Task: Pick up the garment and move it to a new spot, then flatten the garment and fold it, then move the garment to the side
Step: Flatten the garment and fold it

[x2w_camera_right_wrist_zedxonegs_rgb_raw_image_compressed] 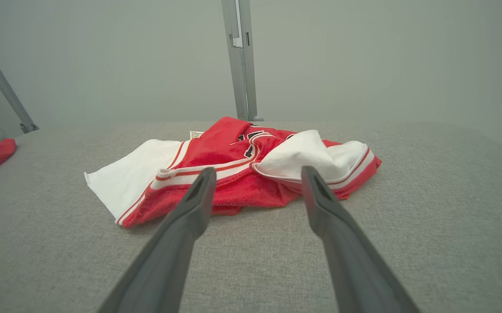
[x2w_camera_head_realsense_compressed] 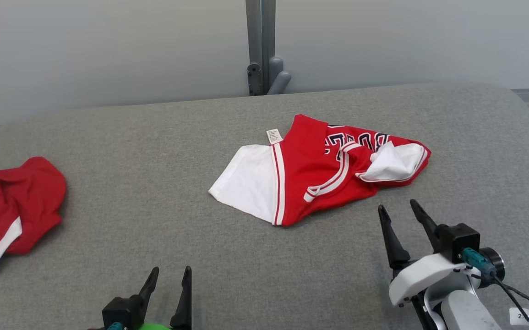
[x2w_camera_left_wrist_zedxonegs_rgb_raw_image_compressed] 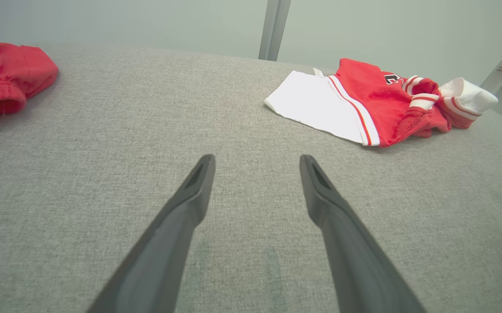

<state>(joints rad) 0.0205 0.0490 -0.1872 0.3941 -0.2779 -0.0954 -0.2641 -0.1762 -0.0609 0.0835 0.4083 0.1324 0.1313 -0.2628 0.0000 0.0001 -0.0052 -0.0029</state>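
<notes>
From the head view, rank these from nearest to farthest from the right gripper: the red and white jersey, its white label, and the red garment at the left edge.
1. Red and white jersey: just beyond the right gripper, mid-scene.
2. White label: on the jersey's far-left corner.
3. Red garment: far across, at the left edge.

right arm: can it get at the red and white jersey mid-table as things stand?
Probably yes. The right gripper stands open just short of the near edge of the jersey. There is bare table between them and nothing in the way.
</notes>
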